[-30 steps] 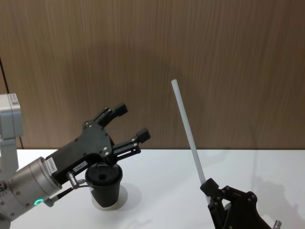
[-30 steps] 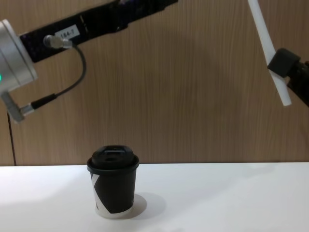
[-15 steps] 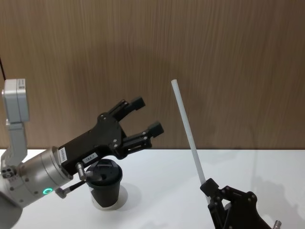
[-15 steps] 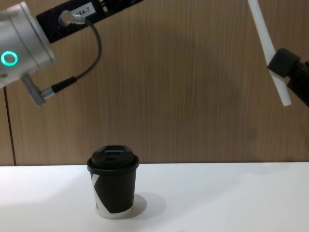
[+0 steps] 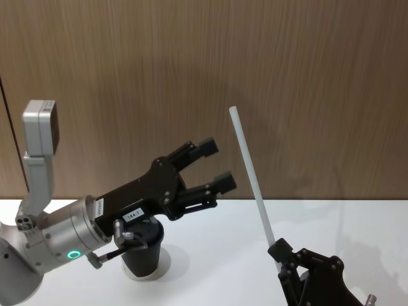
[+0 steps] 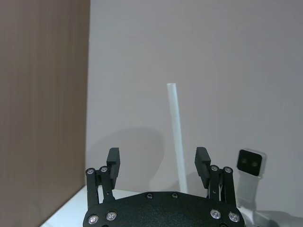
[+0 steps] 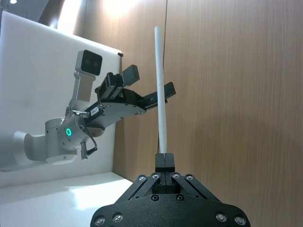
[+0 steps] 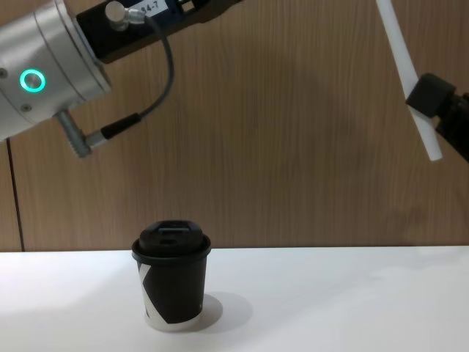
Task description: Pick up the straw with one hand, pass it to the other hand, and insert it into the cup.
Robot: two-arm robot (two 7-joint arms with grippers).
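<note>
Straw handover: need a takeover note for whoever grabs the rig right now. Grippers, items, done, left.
Grippers: the right gripper is shut on the straw near its lower end and holds it tilted in the air. The left gripper is open, raised over the cup, with its fingers aimed at the straw and a gap between them and it.
Things: the cup stands upright on the table with its lid on.
Done: straw picked up.
Left: pass it to the left gripper, then insert it into the cup.
</note>
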